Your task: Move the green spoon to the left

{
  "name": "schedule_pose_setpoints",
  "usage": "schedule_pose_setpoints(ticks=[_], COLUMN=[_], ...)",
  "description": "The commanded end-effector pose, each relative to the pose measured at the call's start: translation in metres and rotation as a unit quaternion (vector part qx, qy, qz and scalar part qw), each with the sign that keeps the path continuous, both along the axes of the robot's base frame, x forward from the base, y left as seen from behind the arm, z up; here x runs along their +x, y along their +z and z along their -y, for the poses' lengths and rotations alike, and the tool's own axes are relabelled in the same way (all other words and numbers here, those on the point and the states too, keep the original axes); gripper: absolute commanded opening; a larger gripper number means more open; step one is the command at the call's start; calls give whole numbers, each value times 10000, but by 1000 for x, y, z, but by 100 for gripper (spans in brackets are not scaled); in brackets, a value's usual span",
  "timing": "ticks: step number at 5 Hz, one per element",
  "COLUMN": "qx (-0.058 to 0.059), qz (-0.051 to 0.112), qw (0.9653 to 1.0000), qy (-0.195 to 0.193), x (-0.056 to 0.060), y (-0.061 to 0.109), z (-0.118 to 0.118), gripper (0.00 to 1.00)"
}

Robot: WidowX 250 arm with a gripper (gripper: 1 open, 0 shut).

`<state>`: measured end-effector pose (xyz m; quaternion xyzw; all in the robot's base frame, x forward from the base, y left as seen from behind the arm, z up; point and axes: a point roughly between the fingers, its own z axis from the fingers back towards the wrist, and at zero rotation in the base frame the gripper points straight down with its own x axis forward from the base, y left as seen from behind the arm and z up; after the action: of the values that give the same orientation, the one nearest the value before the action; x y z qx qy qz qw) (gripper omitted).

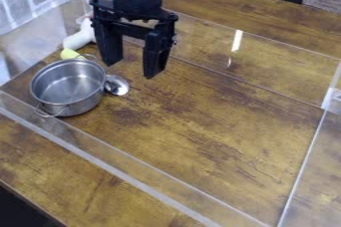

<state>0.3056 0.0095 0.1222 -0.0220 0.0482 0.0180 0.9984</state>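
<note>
The green spoon shows its yellow-green end (70, 54) behind the steel pot (68, 85), and a small shiny bowl-shaped piece (116, 87) lies at the pot's right side. The stretch between them runs along the pot's far rim and is hard to make out. My black gripper (135, 69) hangs just above and behind that shiny piece. Its two fingers stand wide apart, open, with nothing between them, and it touches neither spoon nor pot.
Low clear plastic walls (160, 193) ring the wooden tabletop (213, 121). A white object (83, 34) lies behind the yellow-green end, near the left wall. The round steel pot sits at the left with its handle pointing toward the front.
</note>
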Motion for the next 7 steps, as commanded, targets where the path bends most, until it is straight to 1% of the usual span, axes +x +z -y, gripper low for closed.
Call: schedule_pose_setpoints(ticks=[1,3,6,7], qx=[-2,12,36,45], qz=[123,62,103,-73], qw=[9999,9999,9998,9998], qy=[-65,-118,-146,-163], x=[-1,0,5,2], y=[9,7,14,1], z=[5,7,6,5], gripper=[100,100,100,100])
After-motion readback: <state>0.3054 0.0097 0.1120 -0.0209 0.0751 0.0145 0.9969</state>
